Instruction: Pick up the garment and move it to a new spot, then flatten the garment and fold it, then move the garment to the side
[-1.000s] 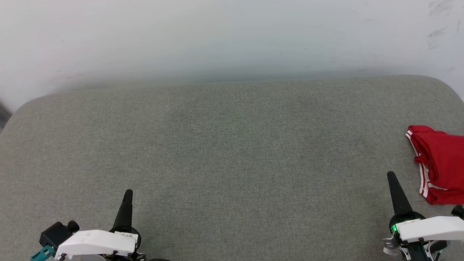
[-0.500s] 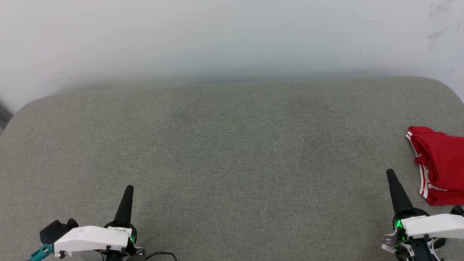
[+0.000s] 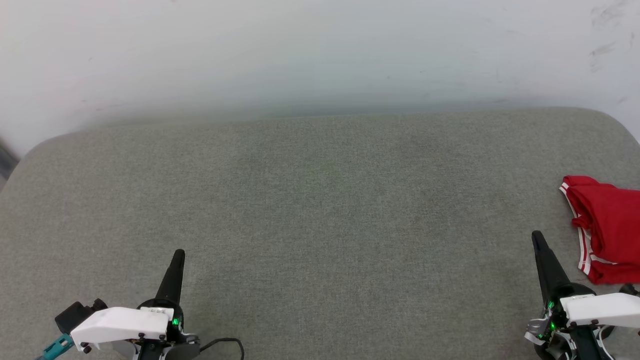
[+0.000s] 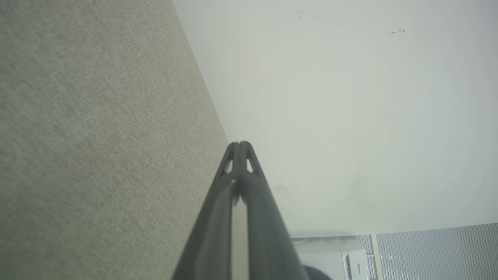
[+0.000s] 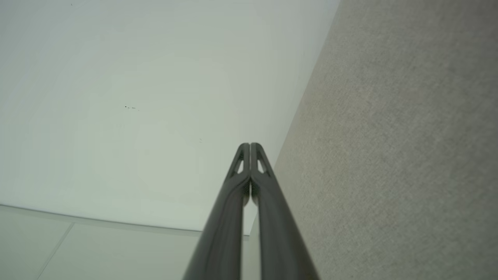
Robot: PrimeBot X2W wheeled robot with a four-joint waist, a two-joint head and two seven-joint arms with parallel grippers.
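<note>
We see the red garment (image 3: 607, 225) lying bunched on the grey cushion (image 3: 320, 210), its white-striped trim facing the right fingers (image 3: 547, 265). The head view's right edge cuts it off. The right fingers are pressed together and hold nothing. They stand near the garment, to its left and a little nearer to us, with bare cushion between. The left fingers (image 3: 172, 280) are also pressed together and empty, well apart from the garment on its far left. Each wrist view shows its own fingers, left (image 4: 216, 233) and right (image 5: 227, 233), meeting at the tips against the cushion and pale wall (image 5: 116, 97).
</note>
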